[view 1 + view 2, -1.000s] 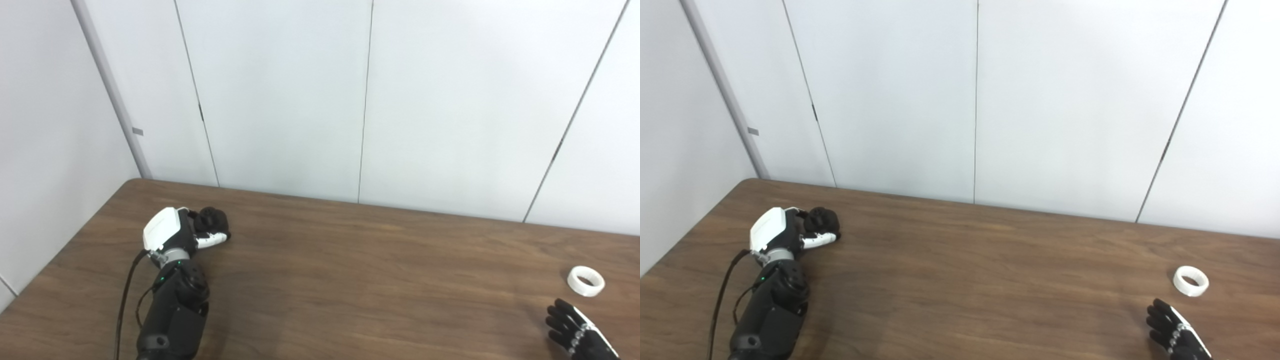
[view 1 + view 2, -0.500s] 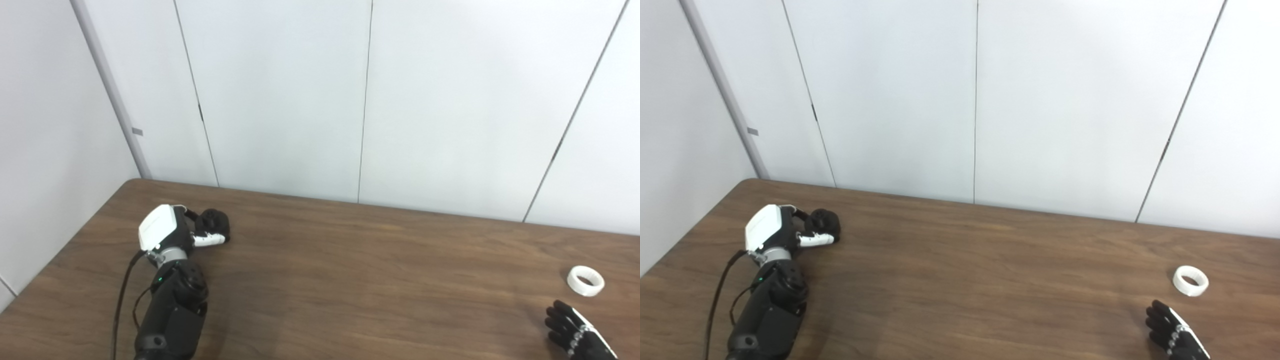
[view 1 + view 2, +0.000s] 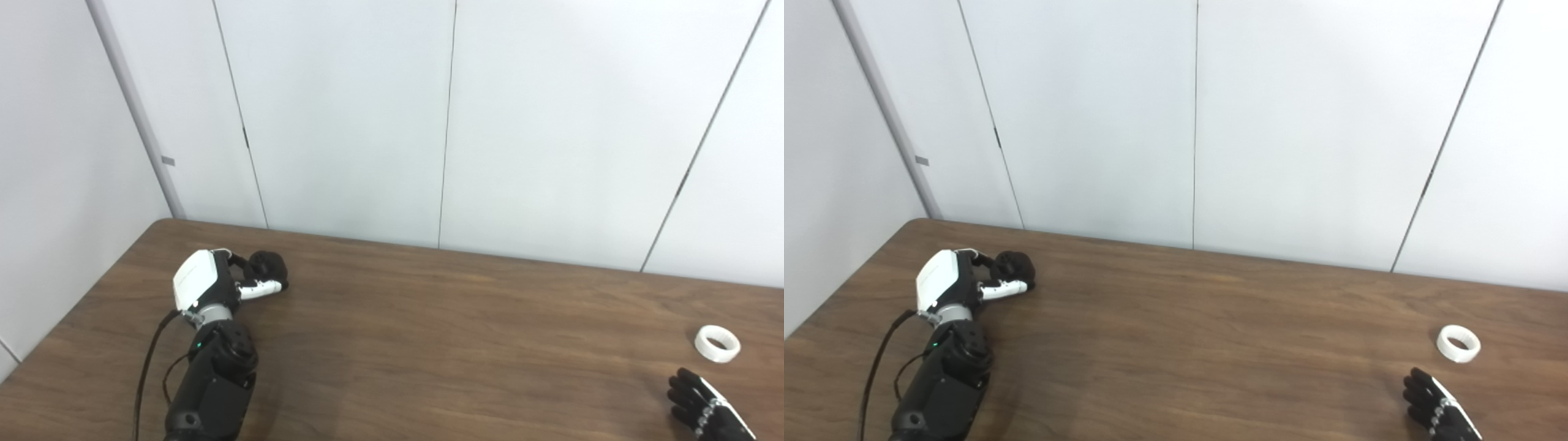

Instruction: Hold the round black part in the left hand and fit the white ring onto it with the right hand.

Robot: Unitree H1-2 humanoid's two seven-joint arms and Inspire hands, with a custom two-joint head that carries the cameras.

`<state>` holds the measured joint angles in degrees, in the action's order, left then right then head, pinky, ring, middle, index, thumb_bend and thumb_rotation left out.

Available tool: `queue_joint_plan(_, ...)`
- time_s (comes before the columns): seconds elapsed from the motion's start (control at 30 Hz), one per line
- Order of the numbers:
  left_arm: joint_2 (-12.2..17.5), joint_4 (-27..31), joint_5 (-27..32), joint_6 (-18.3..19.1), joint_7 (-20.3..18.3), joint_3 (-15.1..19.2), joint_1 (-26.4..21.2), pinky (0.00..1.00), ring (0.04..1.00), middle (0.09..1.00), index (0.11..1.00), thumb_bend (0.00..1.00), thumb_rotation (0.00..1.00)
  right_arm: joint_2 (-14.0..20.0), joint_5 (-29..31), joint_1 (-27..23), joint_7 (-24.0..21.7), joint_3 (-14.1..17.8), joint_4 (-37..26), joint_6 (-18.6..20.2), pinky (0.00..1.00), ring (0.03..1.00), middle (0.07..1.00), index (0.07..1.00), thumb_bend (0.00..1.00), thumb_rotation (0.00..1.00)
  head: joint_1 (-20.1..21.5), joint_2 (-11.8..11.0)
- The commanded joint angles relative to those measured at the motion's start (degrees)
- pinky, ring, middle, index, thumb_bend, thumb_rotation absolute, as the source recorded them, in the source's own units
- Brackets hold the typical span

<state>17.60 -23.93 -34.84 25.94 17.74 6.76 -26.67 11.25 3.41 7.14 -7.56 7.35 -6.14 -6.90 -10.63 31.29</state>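
Ring (image 3: 717, 343) lies flat on the worktop (image 3: 441, 343) just beyond the right hand (image 3: 704, 411), fingers apart and empty, while the far-off left hand (image 3: 211, 286) clamps the black part (image 3: 268, 266).

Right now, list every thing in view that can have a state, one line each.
Left hand: shut on the round black part.
Round black part: gripped, at the table's far left.
White ring: lying flat on the table, untouched, nothing fitted in it.
Right hand: open, fingers spread, short of the white ring and not touching it.
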Motion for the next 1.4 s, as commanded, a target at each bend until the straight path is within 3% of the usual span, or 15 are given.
queue_joint_plan(0.0,2.20,2.11,-0.03,-0.60,1.97,-0.24,-1.12,0.74,0.813,0.758,0.484,0.52,0.05,-1.55,0.44,3.26,0.49,-0.82,2.48,0.23,0.87,0.872,0.873,0.870,0.79,0.97,0.07,0.02)
queue_joint_plan(0.33,0.85,5.91,0.20,-0.46,1.38,-2.25,0.12,0.69,0.780,0.743,0.485,0.52,0.05,-2.24,0.07,2.80,0.98,-1.15,2.34,0.66,0.87,0.870,0.876,0.873,0.79,0.97,0.92,-0.06)
queue_joint_plan(0.67,-2.62,13.34,0.07,-0.27,-0.80,-7.21,2.55,0.71,0.790,0.750,0.485,0.52,0.05,-3.60,-0.25,2.52,1.98,-1.34,2.42,0.10,0.88,0.870,0.874,0.872,0.77,0.96,3.16,-0.02)
queue_joint_plan(0.87,-4.02,19.66,-0.61,0.26,-4.02,-11.02,5.10,0.73,0.809,0.760,0.486,0.52,0.05,-4.54,1.60,2.34,1.53,-1.05,1.83,-0.37,0.88,0.876,0.882,0.881,0.73,0.93,5.26,0.51)
queue_joint_plan(1.1,-5.16,29.00,-2.64,0.81,-9.09,-14.62,8.69,0.73,0.815,0.776,0.486,0.52,0.05,-5.49,0.00,2.27,2.65,-0.90,-0.33,0.54,0.80,0.854,0.873,0.893,0.70,0.95,6.69,1.24)
queue_joint_plan(1.37,-7.35,36.68,-6.86,0.92,-16.46,-17.22,12.49,0.75,0.824,0.782,0.486,0.52,0.05,-6.03,-0.42,1.87,3.59,-1.27,-1.70,1.78,0.83,0.859,0.871,0.893,0.69,0.97,7.88,2.30)
